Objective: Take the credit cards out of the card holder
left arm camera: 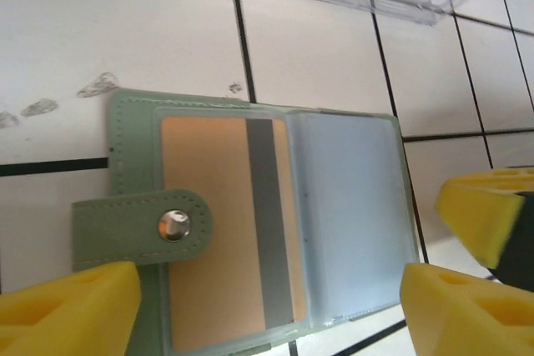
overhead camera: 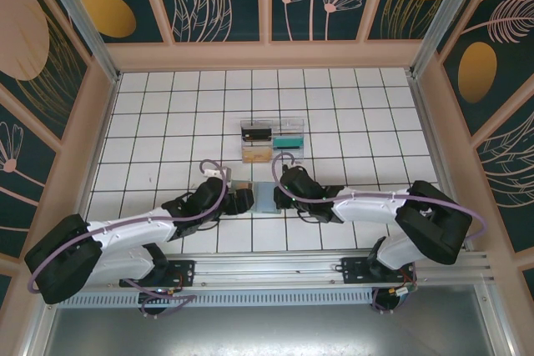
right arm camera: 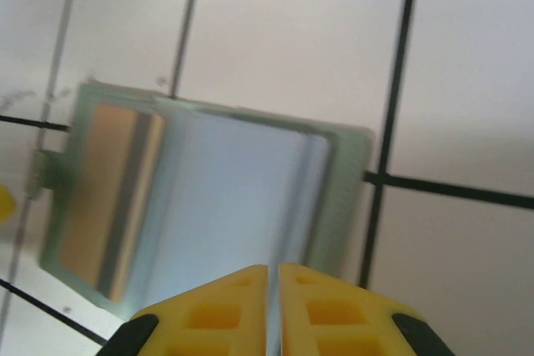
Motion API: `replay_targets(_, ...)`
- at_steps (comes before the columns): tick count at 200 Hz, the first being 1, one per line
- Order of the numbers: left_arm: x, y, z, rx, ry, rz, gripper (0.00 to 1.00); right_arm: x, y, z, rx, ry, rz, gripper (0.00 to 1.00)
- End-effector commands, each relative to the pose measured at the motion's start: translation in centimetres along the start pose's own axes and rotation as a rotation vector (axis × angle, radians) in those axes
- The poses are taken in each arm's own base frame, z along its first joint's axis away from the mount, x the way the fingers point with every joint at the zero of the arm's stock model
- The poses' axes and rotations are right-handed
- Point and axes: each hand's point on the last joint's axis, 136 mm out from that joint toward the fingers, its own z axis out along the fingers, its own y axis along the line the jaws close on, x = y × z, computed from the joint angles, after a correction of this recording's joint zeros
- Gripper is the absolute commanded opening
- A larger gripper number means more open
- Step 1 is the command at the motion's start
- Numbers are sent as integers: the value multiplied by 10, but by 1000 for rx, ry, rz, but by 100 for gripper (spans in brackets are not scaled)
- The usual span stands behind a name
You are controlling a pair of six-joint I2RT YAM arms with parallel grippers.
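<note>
In the top view the left gripper lies low on the white tiled table, a little left of centre. In its wrist view, its yellow fingertips stand wide apart in the two lower corners. The left gripper straddles the card holder with nothing clamped (whether the pads touch the edges, I cannot tell).

The grey-green holder lies open and flat at the centre of the top view, between the two grippers. Its snap tab points left. A peach credit card with a grey stripe sits under the left panel's clear sleeve. The blue-grey panel is to its right.

Above the holder a clear compartmented tray holds dark, tan and teal cards.

The right gripper sits at the holder's right side. In its wrist view the right gripper has its pads all but pressed together at the lower edge of the holder. Whether a leaf is pinched there is unclear.
</note>
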Motion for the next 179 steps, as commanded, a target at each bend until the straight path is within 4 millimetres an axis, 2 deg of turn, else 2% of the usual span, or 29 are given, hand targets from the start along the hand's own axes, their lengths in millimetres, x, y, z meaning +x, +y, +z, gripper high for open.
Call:
replay_targets(1,1,15,0,-54,-17,31,74,-15,32,-4,-91,-13,16,13)
replay_targets(26,1,12,3,-32,-18,37,53,-17,54,6,-162,17,40,13)
replay_targets(62,-1,5,7,11,-28,41,30,-12,72,23,-231,80,98,13)
replay_targets(104,8,19,13,-34,-5,34,22,0,68,37,-238,141,177,14)
replay_targets(179,19,40,18,-106,20,10,22,12,55,44,-219,184,257,17)
